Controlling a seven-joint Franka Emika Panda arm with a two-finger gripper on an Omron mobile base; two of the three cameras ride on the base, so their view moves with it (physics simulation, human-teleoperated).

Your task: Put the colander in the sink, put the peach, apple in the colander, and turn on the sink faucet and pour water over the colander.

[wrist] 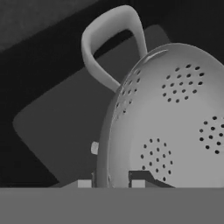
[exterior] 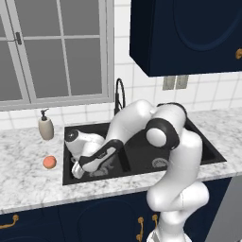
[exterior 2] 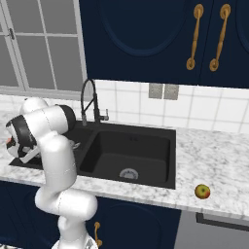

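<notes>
We see the arm reaching down into the left basin of the black sink (exterior: 212,158), its fingers (wrist: 111,183) clamped on the rim of the colander (wrist: 170,118). In the hand view the rim passes between the two fingertips, the perforated bowl spreads to the right of them, and one loop handle rises beyond, above the dark basin. The peach (exterior: 49,162) lies on the marbled surface (exterior: 28,184) left of the sink, well apart from the fingers. The apple (exterior 2: 202,191) rests on the surface right of the sink. The sink faucet (exterior 2: 89,99) stands behind the basins.
</notes>
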